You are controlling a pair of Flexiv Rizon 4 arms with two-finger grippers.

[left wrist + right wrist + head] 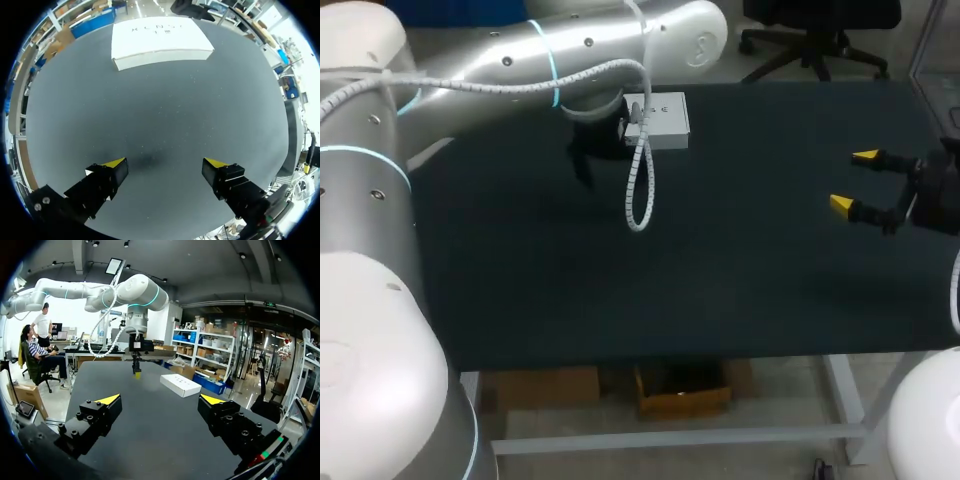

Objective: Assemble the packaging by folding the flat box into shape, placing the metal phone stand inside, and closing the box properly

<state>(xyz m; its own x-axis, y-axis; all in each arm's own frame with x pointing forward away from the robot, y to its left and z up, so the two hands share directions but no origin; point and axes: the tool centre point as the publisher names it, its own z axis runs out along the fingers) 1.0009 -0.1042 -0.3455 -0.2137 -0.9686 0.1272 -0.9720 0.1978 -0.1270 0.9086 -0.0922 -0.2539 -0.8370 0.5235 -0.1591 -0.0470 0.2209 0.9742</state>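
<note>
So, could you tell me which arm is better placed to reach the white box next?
Left, I'd say. The left tool, open, hangs just short of the white box, straight ahead of it. The right tool, also open, is off at the table's right side, away from the box.

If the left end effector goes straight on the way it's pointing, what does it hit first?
Probably the bare table, short of the white box; the left end effector points down at it.
</note>
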